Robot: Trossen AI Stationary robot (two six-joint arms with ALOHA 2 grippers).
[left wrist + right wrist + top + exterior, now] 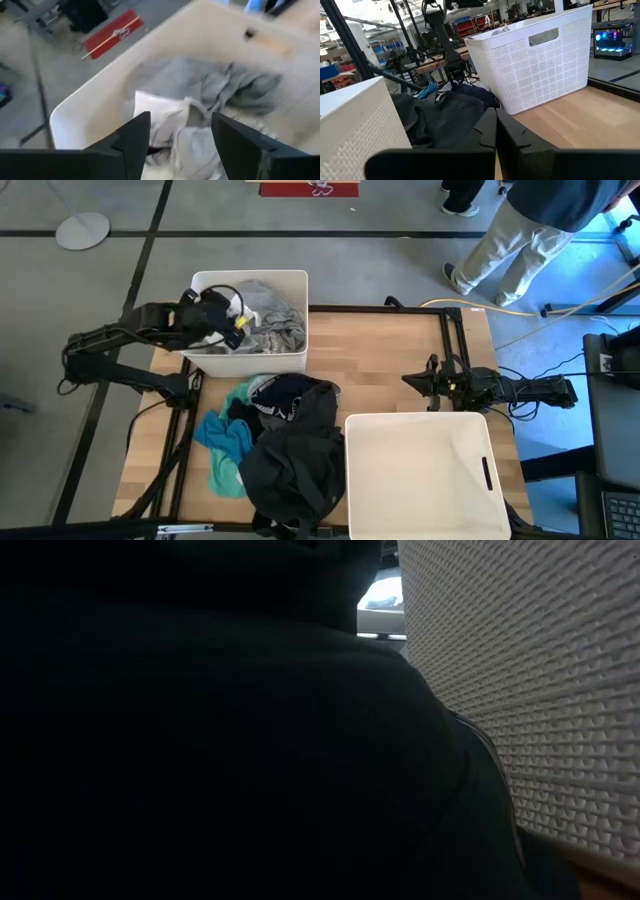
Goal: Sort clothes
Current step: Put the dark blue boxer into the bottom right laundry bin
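The left gripper (237,320) hangs half open and empty over grey and white garments (268,315) in the far bin (297,280). Dark and teal clothes (285,445) lie heaped on the table (390,340) beside the near bin (425,425), while the right gripper (412,380) rests closed and empty near the table's right side.

High view straight down; low view pressed against black garment (220,740); wrist views share far bin (535,60)
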